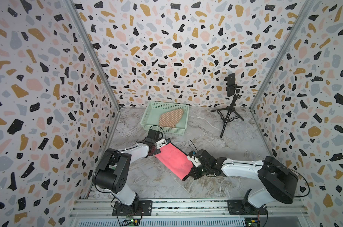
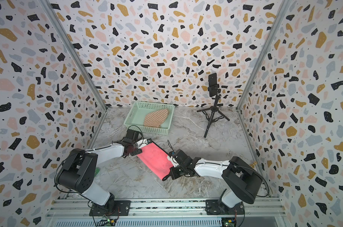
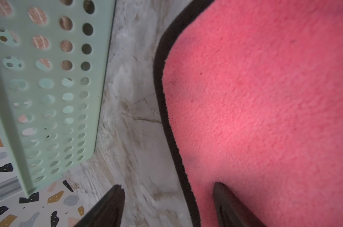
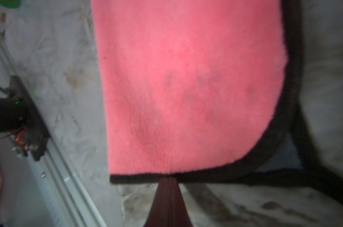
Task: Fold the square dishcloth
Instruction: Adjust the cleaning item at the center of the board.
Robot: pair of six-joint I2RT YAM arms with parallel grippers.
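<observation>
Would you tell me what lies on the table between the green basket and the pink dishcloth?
Nothing: the left wrist view shows bare marble between basket and dishcloth.

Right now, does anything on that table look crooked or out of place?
The pink cloth lies folded unevenly: at the corner near the right gripper, its bottom layer pokes out past the top one, showing a grey underside. Nothing else looks odd.
</observation>
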